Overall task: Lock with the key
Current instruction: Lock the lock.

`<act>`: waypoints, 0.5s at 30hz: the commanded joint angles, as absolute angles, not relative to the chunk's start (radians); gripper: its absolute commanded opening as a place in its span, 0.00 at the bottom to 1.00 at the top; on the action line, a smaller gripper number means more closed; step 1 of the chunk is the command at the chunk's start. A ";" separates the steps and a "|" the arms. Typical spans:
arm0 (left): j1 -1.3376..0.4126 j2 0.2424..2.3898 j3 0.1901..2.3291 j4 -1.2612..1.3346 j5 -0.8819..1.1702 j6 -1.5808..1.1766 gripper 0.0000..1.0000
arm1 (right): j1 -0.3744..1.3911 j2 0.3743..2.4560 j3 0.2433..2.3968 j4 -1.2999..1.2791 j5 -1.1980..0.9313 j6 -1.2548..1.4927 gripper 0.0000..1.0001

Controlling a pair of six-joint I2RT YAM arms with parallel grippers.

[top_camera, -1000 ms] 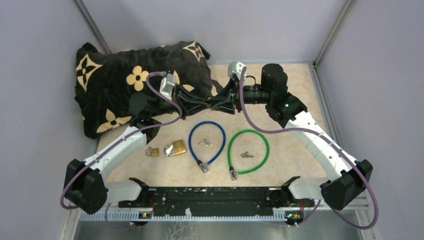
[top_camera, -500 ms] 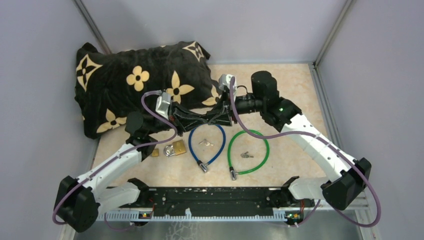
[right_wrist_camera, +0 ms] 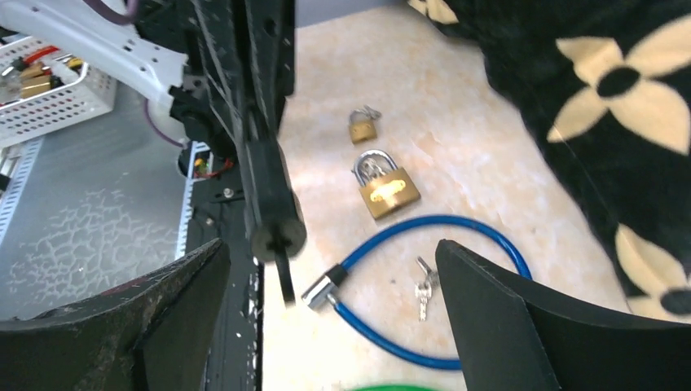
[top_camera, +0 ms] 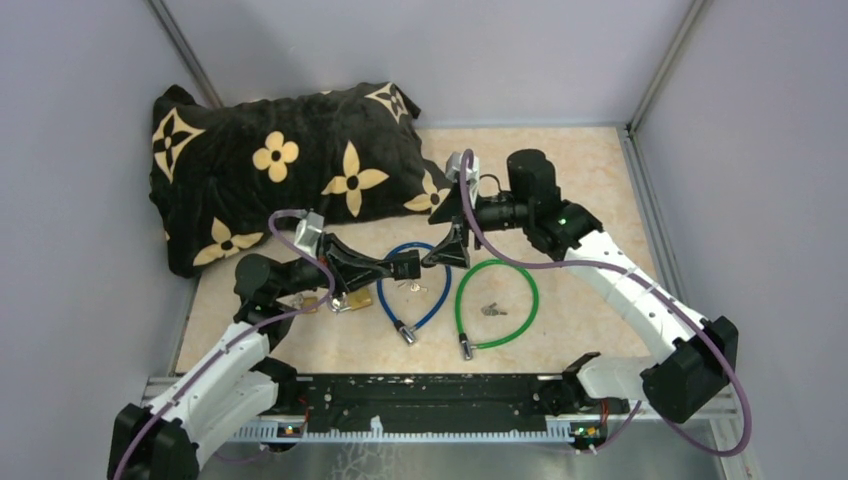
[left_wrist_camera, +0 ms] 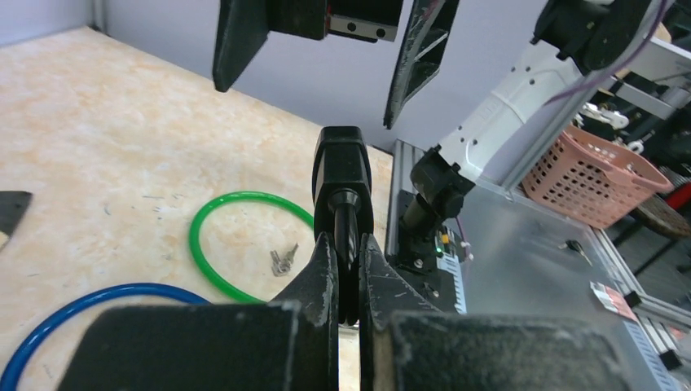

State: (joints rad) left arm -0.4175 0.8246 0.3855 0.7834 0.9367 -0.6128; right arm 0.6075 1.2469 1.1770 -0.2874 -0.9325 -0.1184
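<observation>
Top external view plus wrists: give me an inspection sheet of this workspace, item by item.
Surface: beige marbled tabletop.
Job's things: blue cable lock and green cable lock, keys inside each loop; large brass padlock and small brass padlock left of them.
Clutter: black flower-print cushion, back left.
Grippers: left gripper shut on black cylinder; right gripper open, facing it, not gripping.
Cables: purple cable looping off each arm.
Surroundings: grey walls; pink basket off-table.
</observation>
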 commanded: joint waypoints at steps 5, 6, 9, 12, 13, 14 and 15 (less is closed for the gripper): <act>-0.334 0.712 0.330 0.858 0.940 -0.661 0.00 | 0.618 1.230 1.166 -0.319 -0.975 -0.083 0.68; -0.332 0.710 0.327 0.858 0.937 -0.666 0.00 | 0.637 1.234 1.172 -0.322 -0.962 -0.096 0.65; -0.327 0.707 0.327 0.861 0.934 -0.678 0.00 | 0.677 1.241 1.182 -0.313 -0.922 -0.115 0.57; -0.325 0.706 0.328 0.861 0.934 -0.681 0.00 | 0.679 1.260 1.182 -0.313 -0.912 -0.119 0.50; -0.323 0.707 0.328 0.860 0.933 -0.681 0.00 | 0.679 1.269 1.181 -0.318 -0.912 -0.121 0.47; -0.324 0.707 0.330 0.859 0.933 -0.681 0.00 | 0.680 1.276 1.182 -0.324 -0.915 -0.123 0.44; -0.324 0.709 0.331 0.858 0.934 -0.683 0.00 | 0.681 1.282 1.181 -0.327 -0.914 -0.124 0.39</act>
